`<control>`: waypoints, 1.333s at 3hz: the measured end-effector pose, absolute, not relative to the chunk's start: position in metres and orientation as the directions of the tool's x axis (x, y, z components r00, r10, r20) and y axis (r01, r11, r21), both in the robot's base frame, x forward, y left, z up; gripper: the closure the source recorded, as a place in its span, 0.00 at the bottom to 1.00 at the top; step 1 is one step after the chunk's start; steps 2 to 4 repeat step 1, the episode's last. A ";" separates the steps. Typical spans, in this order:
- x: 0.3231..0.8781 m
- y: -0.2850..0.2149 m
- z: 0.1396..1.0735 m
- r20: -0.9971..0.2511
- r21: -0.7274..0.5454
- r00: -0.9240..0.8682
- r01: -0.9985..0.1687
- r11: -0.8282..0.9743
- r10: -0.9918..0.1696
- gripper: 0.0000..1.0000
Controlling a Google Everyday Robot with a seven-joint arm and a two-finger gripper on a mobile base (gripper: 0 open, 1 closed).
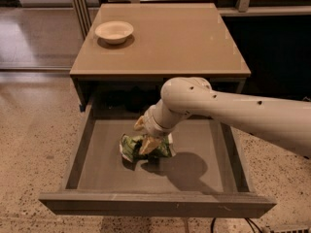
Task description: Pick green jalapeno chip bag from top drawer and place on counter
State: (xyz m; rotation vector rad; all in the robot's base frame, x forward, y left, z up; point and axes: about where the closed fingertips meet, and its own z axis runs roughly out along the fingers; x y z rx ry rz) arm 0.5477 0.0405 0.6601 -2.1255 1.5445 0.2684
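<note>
The green jalapeno chip bag (129, 148) lies crumpled on the floor of the open top drawer (199, 181), left of its middle. My gripper (145, 139) reaches down into the drawer from the right on a white arm and is right on the bag's upper side, covering part of it. The bag rests on the drawer bottom. The tan counter (170, 40) is above and behind the drawer.
A white bowl (114, 31) stands at the counter's back left corner. The drawer's low side walls and front panel (155, 204) surround the bag. Speckled floor lies to the left and right of the cabinet. A dark area lies to the right of the counter.
</note>
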 end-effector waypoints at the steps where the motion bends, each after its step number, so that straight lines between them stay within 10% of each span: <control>1: 0.548 0.040 0.660 -0.434 -0.275 0.339 -0.932 -0.235 -0.835 0.00; 4: 0.548 0.040 0.660 -0.434 -0.275 0.339 -0.932 -0.235 -0.835 0.00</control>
